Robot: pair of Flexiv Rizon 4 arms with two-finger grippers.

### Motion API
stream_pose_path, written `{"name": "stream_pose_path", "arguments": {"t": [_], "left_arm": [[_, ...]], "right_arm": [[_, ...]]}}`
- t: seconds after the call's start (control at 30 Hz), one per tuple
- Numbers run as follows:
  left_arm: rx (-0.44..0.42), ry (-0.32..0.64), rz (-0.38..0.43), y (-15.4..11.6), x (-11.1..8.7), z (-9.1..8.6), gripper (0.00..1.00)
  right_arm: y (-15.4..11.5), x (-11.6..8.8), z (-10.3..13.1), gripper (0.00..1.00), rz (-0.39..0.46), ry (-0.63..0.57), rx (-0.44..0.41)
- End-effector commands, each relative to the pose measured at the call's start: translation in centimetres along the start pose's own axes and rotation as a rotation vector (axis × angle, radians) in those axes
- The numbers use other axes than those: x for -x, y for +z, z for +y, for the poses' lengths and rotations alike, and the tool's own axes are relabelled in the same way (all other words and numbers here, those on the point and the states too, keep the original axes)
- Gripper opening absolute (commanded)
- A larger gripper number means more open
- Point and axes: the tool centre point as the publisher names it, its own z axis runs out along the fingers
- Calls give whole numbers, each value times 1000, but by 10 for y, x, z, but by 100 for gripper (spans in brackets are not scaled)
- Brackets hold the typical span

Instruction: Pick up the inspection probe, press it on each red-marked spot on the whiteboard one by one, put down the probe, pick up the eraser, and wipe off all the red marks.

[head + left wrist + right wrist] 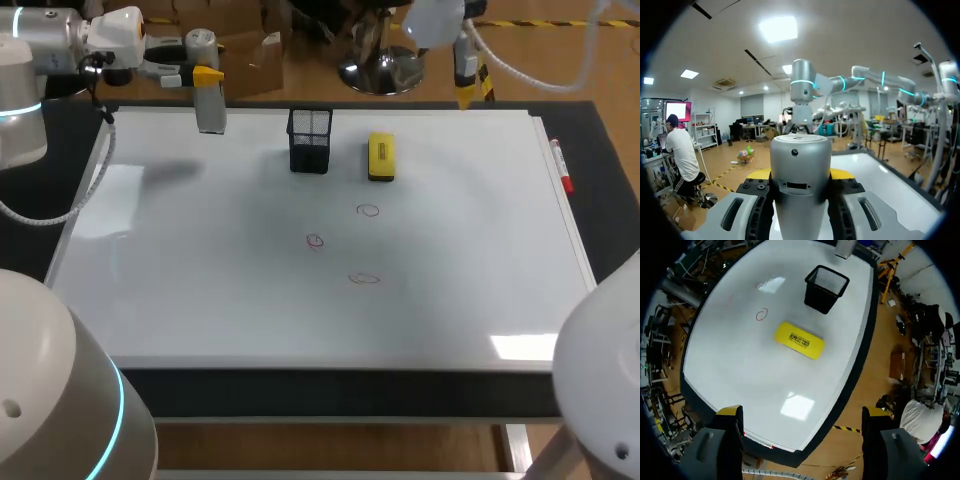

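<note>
Left jaws tight on silver probe [800,170]

The left arm [60,40] is showing rounded silver-white shells, with a cyan ring [20,106] glowing at one joint and a thin black cable [35,222] trailing off it. The right arm [435,22] is wearing white casing, with a pale ribbed hose [520,72] running beside it. In the foreground a large grey-white link [40,370] is carrying another cyan band. The left gripper [800,175] is showing grey finger housings with oval slots, black ribbed inner parts, dark screw heads and yellow tips. The right gripper [803,412] is showing grey fingers capped in yellow.
</note>
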Motion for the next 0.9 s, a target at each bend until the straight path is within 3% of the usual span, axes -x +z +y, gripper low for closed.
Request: {"name": "stream_pose_path", "arguments": {"t": [0.03,0.17,0.27,0.37,0.7,0.9], "left_arm": [[0,0,1,0,0,-1,0],[0,0,1,0,0,-1,0],[0,0,1,0,0,-1,0],[0,0,1,0,0,-1,0],[0,0,1,0,0,-1,0],[0,0,1,0,0,-1,0]], "right_arm": [[1,-3,6,100,-24,-115,-13],[7,-4,17,100,-56,-294,-2],[15,-5,22,100,-51,-354,31],[21,-5,31,100,-105,-478,69],[47,3,63,100,16,-731,168],[58,4,75,100,65,-802,158]]}}
